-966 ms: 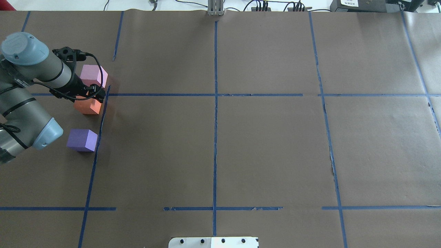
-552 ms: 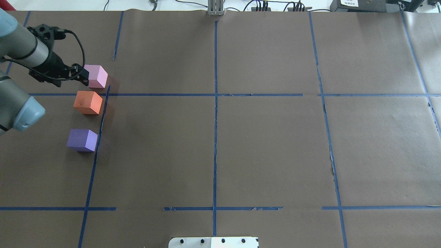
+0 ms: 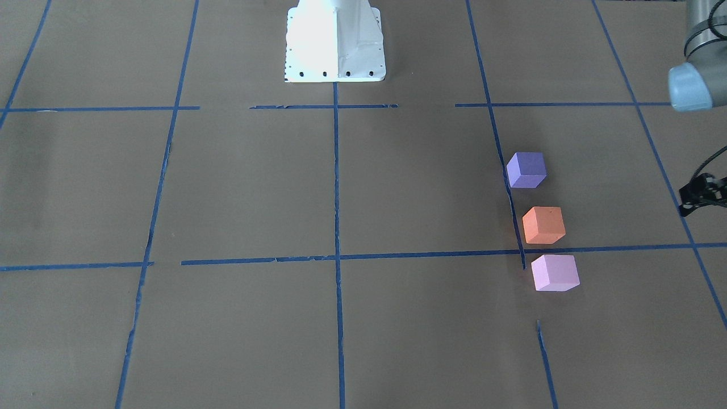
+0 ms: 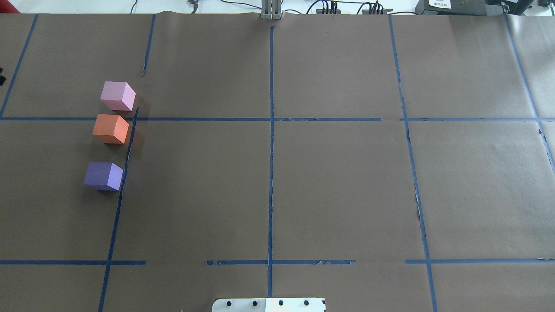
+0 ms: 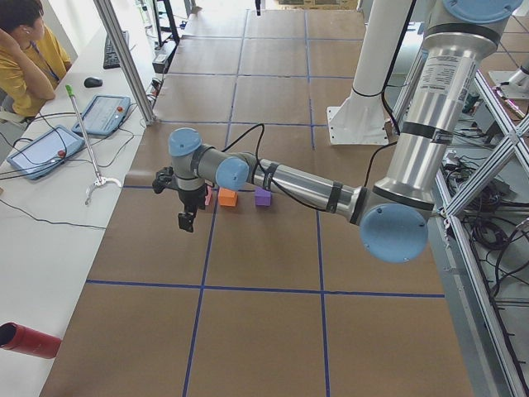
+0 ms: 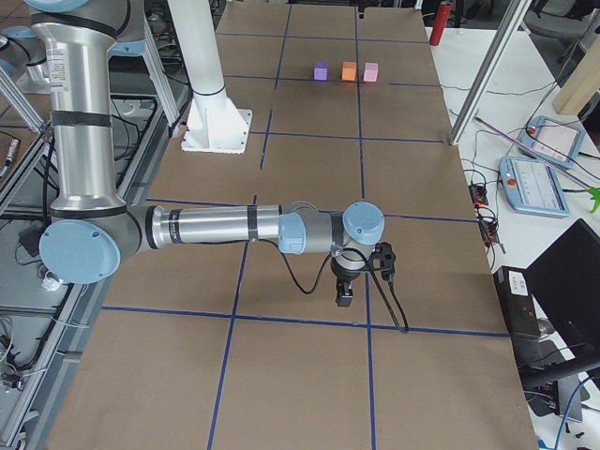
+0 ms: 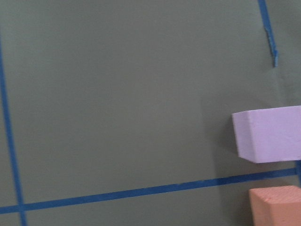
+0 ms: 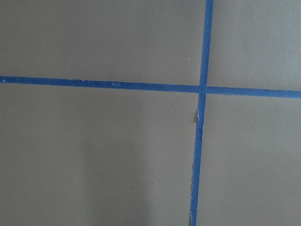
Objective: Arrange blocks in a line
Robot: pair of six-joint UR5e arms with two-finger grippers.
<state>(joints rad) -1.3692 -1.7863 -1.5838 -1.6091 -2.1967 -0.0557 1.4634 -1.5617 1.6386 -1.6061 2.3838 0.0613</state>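
I counted three in a row on the table (image 4: 329, 182): one pink block (image 4: 117, 95), one orange block (image 4: 110, 128), one purple block (image 4: 103, 176), each apart, just beside a blue tape line (image 4: 125, 164). Two grippers hung above. The left gripper (image 5: 188, 222) was near the pink block, and the right gripper (image 6: 344, 296) was far off. Neither touched a block. Their jaws stood wide open.

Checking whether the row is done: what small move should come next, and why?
Probably just retract the left gripper: the pale pink foam cube, orange foam cube and violet-blue foam cube already stand in a row along the blue tape line, all clear of the gripper.
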